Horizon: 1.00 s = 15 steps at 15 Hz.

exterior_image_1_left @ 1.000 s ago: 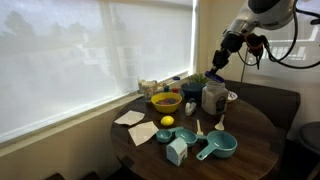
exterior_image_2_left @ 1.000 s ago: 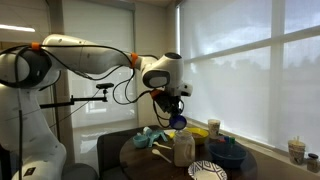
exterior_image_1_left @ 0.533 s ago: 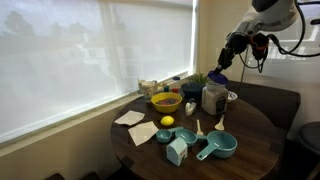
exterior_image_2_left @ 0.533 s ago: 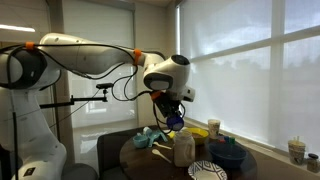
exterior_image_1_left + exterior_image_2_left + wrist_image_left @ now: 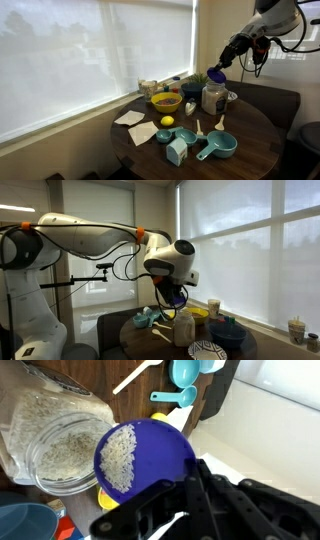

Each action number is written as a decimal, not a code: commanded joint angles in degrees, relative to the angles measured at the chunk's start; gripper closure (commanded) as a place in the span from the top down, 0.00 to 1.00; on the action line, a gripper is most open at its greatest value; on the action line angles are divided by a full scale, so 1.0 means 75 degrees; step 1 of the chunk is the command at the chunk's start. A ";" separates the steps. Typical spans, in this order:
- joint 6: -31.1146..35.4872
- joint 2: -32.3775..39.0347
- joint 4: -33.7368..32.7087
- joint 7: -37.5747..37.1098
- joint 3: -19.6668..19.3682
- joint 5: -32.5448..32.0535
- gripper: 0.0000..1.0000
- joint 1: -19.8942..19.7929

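1. Robot arm (image 5: 90, 235), white with orange bands at the joints, stretches out over the table.
2. Round dark wooden table (image 5: 252, 128) under it, pretty crowded with kitchen stuff.
3. Clear glass jar (image 5: 62, 452) full of pale grains stands open on the table, right below the gripper. It shows in both exterior views too (image 5: 212, 98).
4. Yellow bowl (image 5: 166, 102) sits on the window side of that jar.
5. Black gripper (image 5: 192, 485) is clenched tight on the handle of the scoop.
6. Round blue plastic measuring scoop (image 5: 160, 450) hangs in the air just above the jar's mouth, apart from it and tipped toward it. In an exterior view it's the blue blob at the arm's tip (image 5: 217, 76).
7. Teal measuring cups (image 5: 218, 147) lie near the table's front edge, well apart from the scoop.
8. Yellow lemon (image 5: 167, 122) lies just in front of the bowl.
9. White grains (image 5: 118, 457) are piled against the scoop's lower side.
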<state>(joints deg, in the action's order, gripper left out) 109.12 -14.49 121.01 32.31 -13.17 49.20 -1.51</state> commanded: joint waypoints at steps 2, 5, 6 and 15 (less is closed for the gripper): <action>-0.0123 0.0023 0.0212 0.0534 -0.0005 0.0654 0.01 -0.0215; -0.0190 0.0030 0.0427 0.0936 -0.0084 0.0959 0.01 -0.0330; -0.0201 0.0024 0.0508 0.1076 -0.0114 0.1135 0.01 -0.0374; -0.0340 0.0071 0.1052 0.2332 -0.0203 0.2637 0.01 -0.0717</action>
<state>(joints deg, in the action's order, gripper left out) 108.27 -14.10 127.59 46.19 -14.70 64.47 -5.65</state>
